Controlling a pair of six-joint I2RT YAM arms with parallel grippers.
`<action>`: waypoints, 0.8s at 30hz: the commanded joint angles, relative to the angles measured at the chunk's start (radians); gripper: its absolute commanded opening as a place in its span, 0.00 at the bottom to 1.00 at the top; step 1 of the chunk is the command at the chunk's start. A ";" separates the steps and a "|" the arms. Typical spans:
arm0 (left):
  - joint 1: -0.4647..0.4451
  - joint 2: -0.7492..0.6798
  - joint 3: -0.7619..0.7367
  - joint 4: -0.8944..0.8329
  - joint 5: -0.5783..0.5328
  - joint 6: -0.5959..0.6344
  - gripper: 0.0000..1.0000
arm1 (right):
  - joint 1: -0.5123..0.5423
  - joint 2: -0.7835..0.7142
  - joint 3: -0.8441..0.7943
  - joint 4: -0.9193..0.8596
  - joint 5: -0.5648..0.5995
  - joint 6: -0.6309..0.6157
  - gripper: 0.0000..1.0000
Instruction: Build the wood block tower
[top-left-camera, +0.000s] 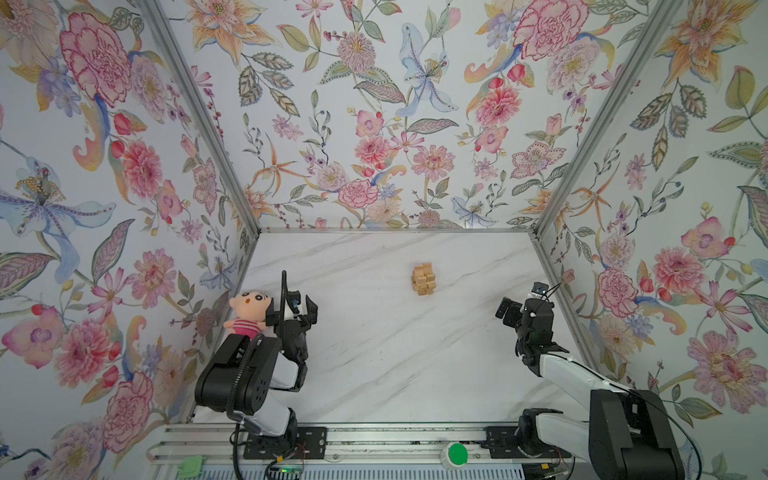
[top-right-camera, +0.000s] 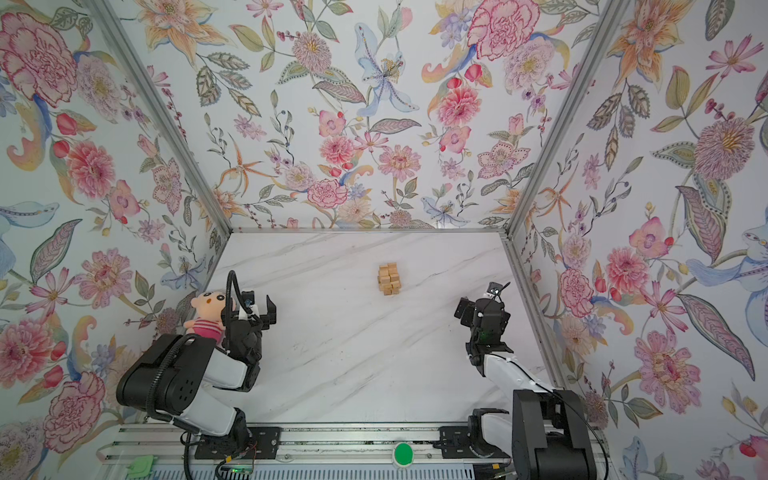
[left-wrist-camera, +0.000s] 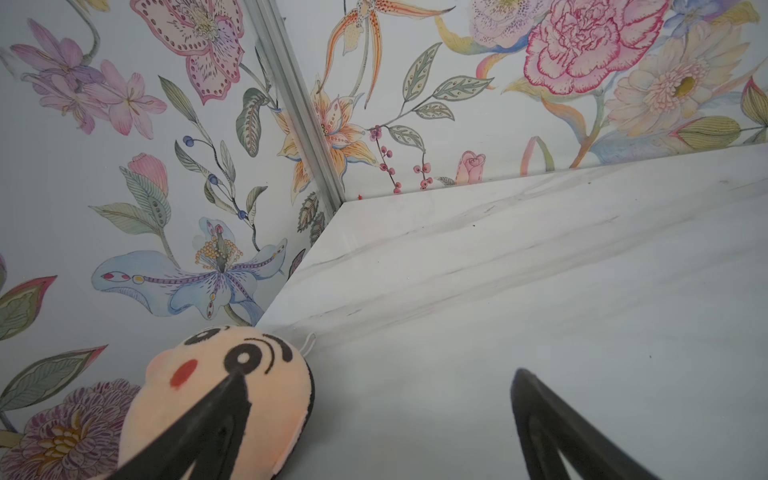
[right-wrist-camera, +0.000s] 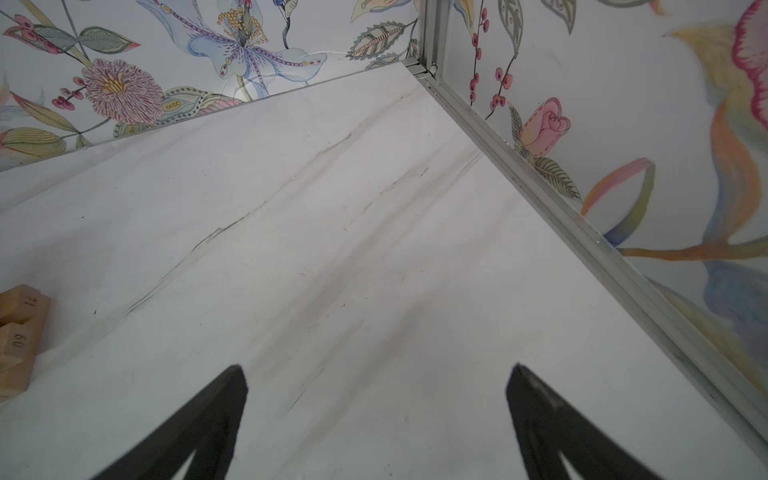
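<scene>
Tower (top-left-camera: 424, 279) (top-right-camera: 388, 279) stood on the desk (top-left-camera: 374, 357), about mid-surface, in both top views, layers crisscrossed. All wood blocks (right-wrist-camera: 18, 332) we could see sat in it, none loose round it. So we judged build done or v. nearly; step in hand = stand-off/check.

L gripper (top-left-camera: 293, 311) was well apart from tower, robot-side left of it, jaws spread wide, nothing betw. them. Plush doll (top-left-camera: 247, 311) lay just beyond it, farther from tower. R gripper (top-left-camera: 515, 309) was well apart, robot-side right of tower, jaws likewise released, empty.

Next move, in our view: none on the stack. Any arm motion should keep clear, since a knock would prob. spill it.

Orientation: tower upright off desk, near-cubic, long axis approx. vertical if any. R wrist view caught printed block faces turned toward R gripper. Per-layer bar directions were too small to tell.
</scene>
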 joint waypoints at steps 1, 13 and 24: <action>0.026 -0.005 0.044 -0.003 0.039 -0.043 0.99 | 0.015 -0.015 -0.079 0.192 -0.001 -0.046 0.99; 0.035 -0.009 0.051 -0.018 0.052 -0.049 0.99 | -0.015 0.116 -0.122 0.536 -0.028 -0.152 0.99; 0.033 -0.009 0.051 -0.020 0.050 -0.048 0.99 | 0.052 0.355 -0.057 0.672 -0.090 -0.281 0.99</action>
